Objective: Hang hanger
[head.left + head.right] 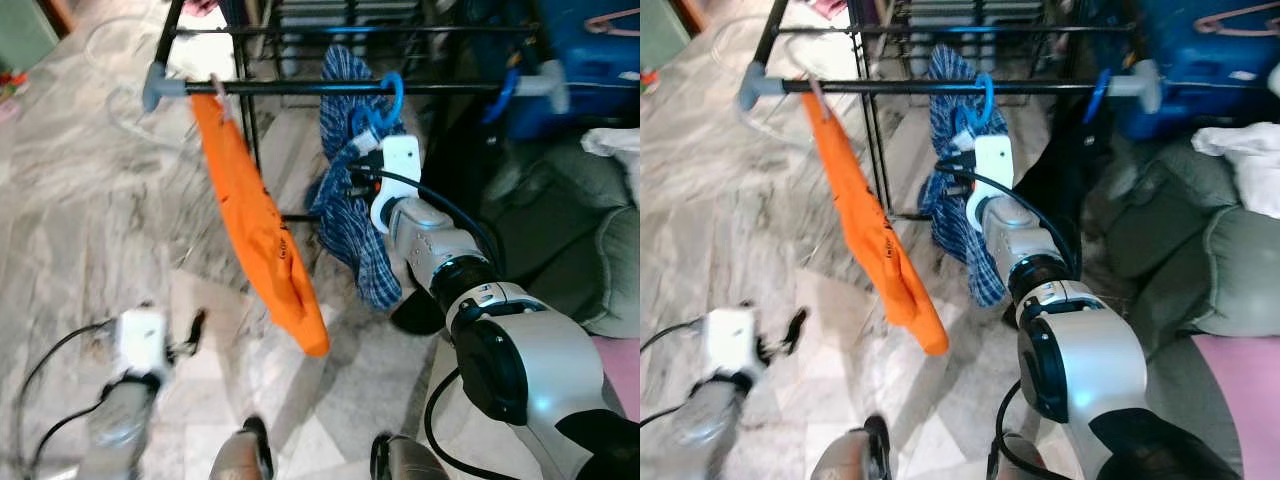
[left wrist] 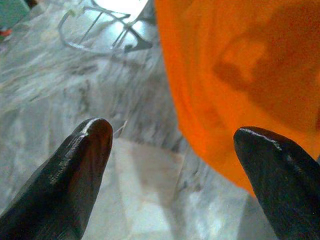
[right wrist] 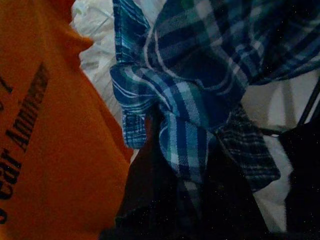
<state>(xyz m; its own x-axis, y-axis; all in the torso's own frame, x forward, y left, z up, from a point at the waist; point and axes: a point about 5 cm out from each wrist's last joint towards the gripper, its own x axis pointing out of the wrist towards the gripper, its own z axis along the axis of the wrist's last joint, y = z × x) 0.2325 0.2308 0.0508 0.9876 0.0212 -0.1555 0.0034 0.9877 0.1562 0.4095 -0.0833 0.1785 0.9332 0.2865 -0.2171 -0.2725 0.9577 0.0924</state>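
Observation:
A black rail (image 1: 300,88) with grey end caps runs across the clothes rack. An orange shirt (image 1: 255,230) hangs from it at the left. A blue plaid shirt (image 1: 350,235) hangs at the middle on a blue hanger whose hook (image 1: 392,95) is over the rail. My right gripper (image 1: 355,170) is raised just below that hook, pressed into the plaid cloth (image 3: 190,115), which bunches close before its wrist camera. My left gripper (image 1: 195,335) is raised well above the floor, open and holding nothing, with the orange shirt (image 2: 240,75) ahead of its fingertips (image 2: 90,145).
A second blue hook (image 1: 500,95) hangs further right on the rail over a dark garment (image 1: 450,160). A grey sofa (image 1: 600,230) with white cloth (image 1: 615,145) stands at the right, a blue bin (image 1: 590,60) behind it. Marble floor (image 1: 90,200) lies to the left.

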